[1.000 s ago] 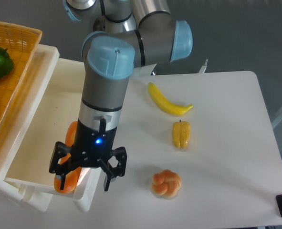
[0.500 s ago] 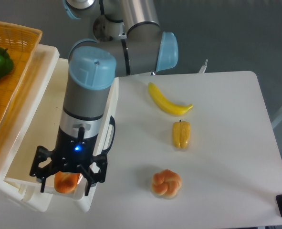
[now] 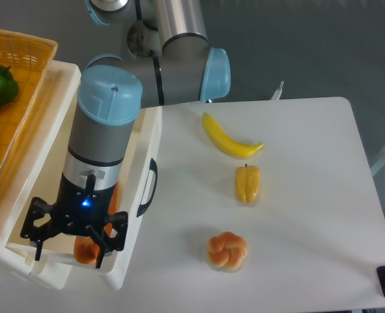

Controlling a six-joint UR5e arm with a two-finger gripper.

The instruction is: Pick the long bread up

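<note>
at lower left of the frame, your gripper point(image 3: 69, 244) hangs spread over the long bread point(image 3: 86, 250) in the white bin point(image 3: 146, 140); judged next: descend, then close.

On the white table point(image 3: 309, 215), a banana point(image 3: 230, 137) sits at twelve o'clock from the yellow pepper point(image 3: 247, 184); a knotted bun point(image 3: 227, 250) at six.

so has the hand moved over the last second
Yes. The hand has shifted left, away from the knotted bun, and now sits over the white bin above the long bread.
</note>
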